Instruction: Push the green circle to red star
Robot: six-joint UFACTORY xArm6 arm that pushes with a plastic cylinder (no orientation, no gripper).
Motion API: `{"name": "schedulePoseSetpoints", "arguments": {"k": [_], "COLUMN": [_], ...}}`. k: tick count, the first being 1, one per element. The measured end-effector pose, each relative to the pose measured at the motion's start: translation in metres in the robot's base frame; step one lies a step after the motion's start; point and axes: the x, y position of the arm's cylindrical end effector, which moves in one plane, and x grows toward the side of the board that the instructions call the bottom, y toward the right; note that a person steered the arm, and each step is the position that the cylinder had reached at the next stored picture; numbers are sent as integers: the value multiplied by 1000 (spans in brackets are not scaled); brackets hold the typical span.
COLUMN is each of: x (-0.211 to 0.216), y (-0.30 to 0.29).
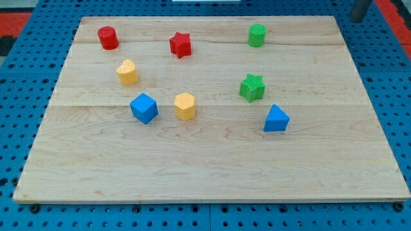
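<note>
My tip [357, 19], the lower end of the dark rod, shows only partly at the view's top right corner, just off the desk [205, 167] and well apart from every block. There is no claw on this arm, so nothing opens, closes or is held.

Nearest to it is the green circle [257, 35], a short cylinder near the desk's top edge, right of centre. The red star [181, 45] lies to its left in about the same row, with bare wood between them. Below the circle sits a green star [252, 87], and lower right a blue triangle [276, 119]. Farther left are a red cylinder [108, 38], a yellow heart-like block [128, 72], a blue cube [144, 108] and a yellow hexagon [185, 106].

The likely trouble: a round block pushed off-centre would roll aside, sliding off the top edge or past the red star. A hard shove could also knock the star away.
</note>
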Motion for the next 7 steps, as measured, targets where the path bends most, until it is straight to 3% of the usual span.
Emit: {"name": "schedulePoseSetpoints", "arguments": {"k": [3,4,5,6,7], "x": [1,22,61,61,62], "y": [-1,-3,-15,-65,-65]}}
